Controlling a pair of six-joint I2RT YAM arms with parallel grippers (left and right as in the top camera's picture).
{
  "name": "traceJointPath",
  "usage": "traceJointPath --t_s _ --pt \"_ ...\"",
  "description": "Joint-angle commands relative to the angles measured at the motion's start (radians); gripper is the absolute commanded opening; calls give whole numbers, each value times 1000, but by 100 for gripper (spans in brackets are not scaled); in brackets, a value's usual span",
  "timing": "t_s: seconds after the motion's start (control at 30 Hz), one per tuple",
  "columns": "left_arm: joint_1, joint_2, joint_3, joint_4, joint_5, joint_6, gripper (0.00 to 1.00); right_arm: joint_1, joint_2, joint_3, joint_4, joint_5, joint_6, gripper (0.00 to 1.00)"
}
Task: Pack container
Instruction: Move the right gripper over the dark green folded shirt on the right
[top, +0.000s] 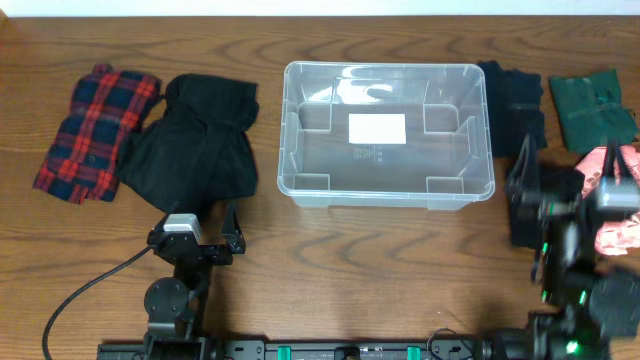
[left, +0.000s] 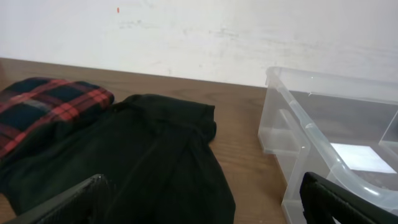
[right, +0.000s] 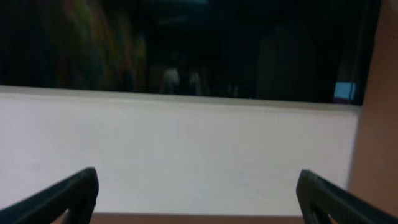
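Wood table (top: 400, 262): L jaws, R jaws full wide, nothing held.

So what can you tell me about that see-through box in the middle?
The container is a clear plastic bin, rectangular with rounded corners and a thick rim, and has no lid. It stands upright, mouth up, on the wooden table. It is empty, with a white label on its base. Only the table plainly touches it.

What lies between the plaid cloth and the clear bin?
A black garment, then bare table before the container; clearest in the overhead view.
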Motion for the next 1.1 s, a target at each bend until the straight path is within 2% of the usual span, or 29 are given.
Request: traceJointPath --t_s 0.0,0.1,0.3,0.47,0.63,0.8,1.07 --pt "-5 -6 -16 -37 -16 -2 98 -19 183 163 -66 39 -76 99" --pt "-5 -6 -16 -37 -15 -2 98 -67 367 341 -183 -3 -83 99" --pt "-5 -6 -16 -37 -15 -2 98 -270 679 669 -458 -375 -105 99" --pt "-5 -6 -16 -37 -16 -2 98 -447 888 842 -594 -612 -105 99" --pt "-5 -6 -16 -37 -15 -2 98 -544 1033 890 -702 -594 -105 99" --pt "-5 -6 -16 -37 -15 -2 98 -553 1098 890 -767 -544 -104 99" --pt "-5 -6 -16 -37 -16 -2 98 -552 1166 889 -734 -537 -107 99"
